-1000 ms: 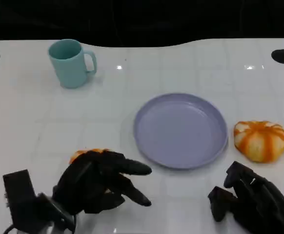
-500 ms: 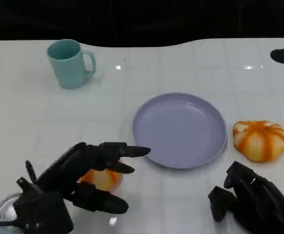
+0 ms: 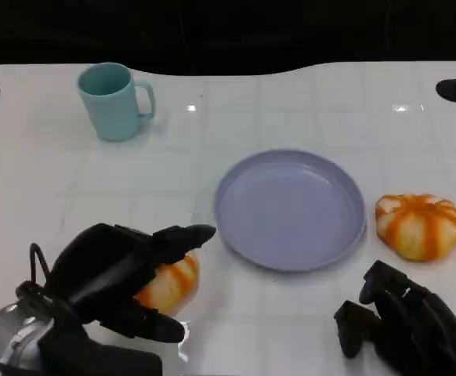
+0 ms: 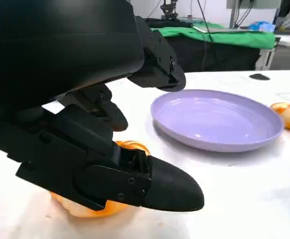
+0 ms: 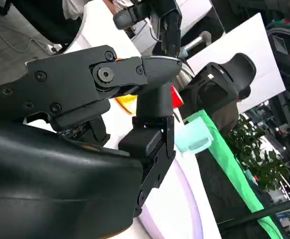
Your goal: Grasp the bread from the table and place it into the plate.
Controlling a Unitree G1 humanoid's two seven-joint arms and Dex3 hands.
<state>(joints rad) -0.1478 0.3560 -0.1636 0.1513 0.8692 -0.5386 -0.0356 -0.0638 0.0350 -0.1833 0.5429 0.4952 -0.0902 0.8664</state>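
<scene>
- Under the left robot hand (image 3: 126, 274), at the near left of the white tiled surface (image 3: 71, 188), lay a rounded orange-and-white glazed bread roll (image 3: 168, 283); black fingers (image 3: 182, 236) arched over its top and another reached along its near side, so the robot hand was cupped around the roll, though whether it truly gripped could not be told.
- From the left wrist view the same roll (image 4: 92, 206) sat on the surface beneath the left robot hand (image 4: 120, 144), a little of it peeking out under the fingers.
- Just to the right and slightly farther off stood the round lilac plastic plate (image 3: 291, 210), its rim near the fingertips but apart from the roll; my judgement is that the carry would run rightward and away from the robot.
- A second, similar orange-striped roll (image 3: 418, 225) rested just beyond the plate's right rim, nearer the right robot hand (image 3: 404, 325).
- That right robot hand hung low with fingers curled in, holding nothing.
- A pale teal ceramic mug (image 3: 114, 101) stood well apart at the far left.
</scene>
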